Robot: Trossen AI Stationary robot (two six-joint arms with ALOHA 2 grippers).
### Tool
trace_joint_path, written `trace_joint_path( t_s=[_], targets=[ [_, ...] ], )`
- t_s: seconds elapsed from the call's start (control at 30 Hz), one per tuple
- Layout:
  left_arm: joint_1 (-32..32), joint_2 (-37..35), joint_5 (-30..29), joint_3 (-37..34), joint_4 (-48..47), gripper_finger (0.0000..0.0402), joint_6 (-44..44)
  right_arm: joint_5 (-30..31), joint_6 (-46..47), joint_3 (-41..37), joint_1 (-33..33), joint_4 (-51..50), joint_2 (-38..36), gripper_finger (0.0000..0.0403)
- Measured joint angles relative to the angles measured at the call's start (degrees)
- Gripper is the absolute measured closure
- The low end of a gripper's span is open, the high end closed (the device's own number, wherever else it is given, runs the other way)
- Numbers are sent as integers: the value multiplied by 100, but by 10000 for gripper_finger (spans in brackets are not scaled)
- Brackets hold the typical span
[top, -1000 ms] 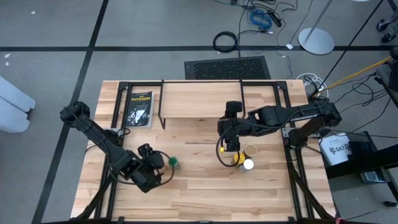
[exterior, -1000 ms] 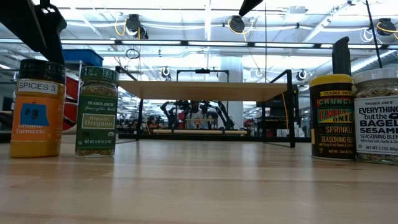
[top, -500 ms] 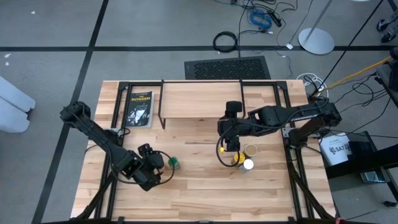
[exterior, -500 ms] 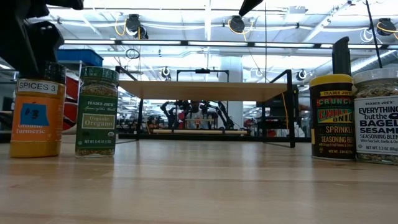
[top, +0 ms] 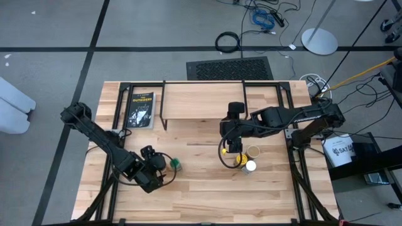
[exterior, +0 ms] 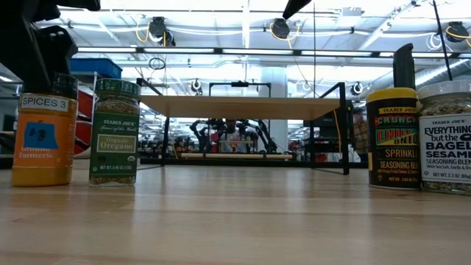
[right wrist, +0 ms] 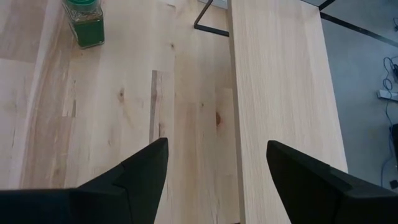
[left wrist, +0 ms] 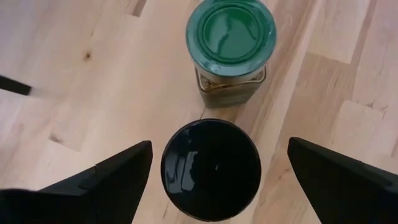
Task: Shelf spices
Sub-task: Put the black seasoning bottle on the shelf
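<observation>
The shelf (top: 202, 100) stands at the table's far side on thin black legs. A dark-lidded orange jar (left wrist: 211, 169) stands upright on the table between the fingers of my open left gripper (left wrist: 220, 143), which reaches down over it with a gap on both sides. The green-lidded jar (left wrist: 231, 37) stands right beside it (top: 178, 165). The yellow-lidded (top: 240, 160), tan-lidded (top: 254, 151) and white-lidded (top: 250, 166) jars stand together right of centre. My right gripper (top: 233, 149) hovers open next to them, and its wrist view shows bare table and the shelf plank (right wrist: 280, 93).
A flat black book with yellow lettering (top: 141, 110) lies at the far left, beside the shelf. Black frame rails run along the table's left and right sides. Bare wood lies between the two jar groups and in front of the shelf.
My left gripper has come down over the dark-lidded orange jar: in the low view its dark finger now covers the left part of the lid, which showed whole a second ago. The jars have not moved.
</observation>
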Motion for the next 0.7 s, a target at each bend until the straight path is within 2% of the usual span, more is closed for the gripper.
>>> trace_joint_path(
  t_s=[0.27, 0.57, 0.7],
  targets=[
    [189, 7, 107, 0, -11, 20, 226, -1, 0, 0, 0, -2, 0, 142],
    [261, 9, 227, 0, -21, 84, 288, 0, 0, 0, 0, -2, 0, 142],
    [261, 11, 263, 0, -61, 100, 230, 0, 0, 0, 0, -2, 0, 142]
  ],
)
